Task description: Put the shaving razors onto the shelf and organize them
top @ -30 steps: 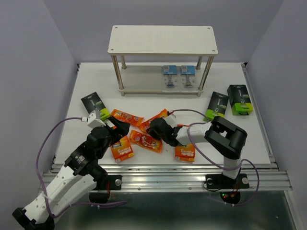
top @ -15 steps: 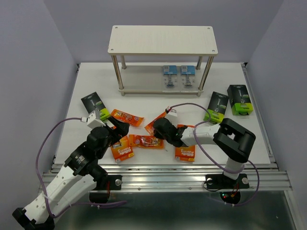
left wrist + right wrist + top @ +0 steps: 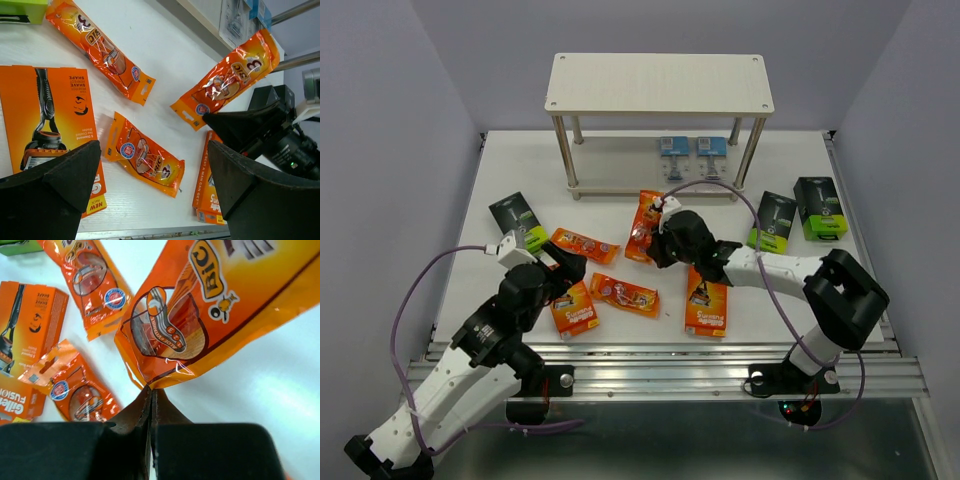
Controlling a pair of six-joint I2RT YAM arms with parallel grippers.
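My right gripper (image 3: pixel 658 228) is shut on the lower edge of an orange foil packet (image 3: pixel 645 213) of shaving razors, held off the table in front of the shelf (image 3: pixel 660 85). In the right wrist view the jaws (image 3: pixel 151 390) pinch that packet's (image 3: pixel 210 305) corner. My left gripper (image 3: pixel 565 268) stands open and holds nothing, above a flat orange box (image 3: pixel 575 308). Between its fingers (image 3: pixel 154 155) another foil packet (image 3: pixel 145 160) lies on the table. A third packet (image 3: pixel 585 244) lies further left. Two blue blister packs (image 3: pixel 672 150) stand on the shelf's lower board.
A second flat orange box (image 3: pixel 708 305) lies under the right arm. Black-and-green boxes sit at the left (image 3: pixel 518 220) and at the right (image 3: pixel 772 222), (image 3: pixel 820 208). The shelf's silver legs (image 3: pixel 750 155) stand at the back. Walls close in both sides.
My right gripper closed on an orange foil packet and carried it up and away from the pile toward the shelf. The left arm has barely moved.
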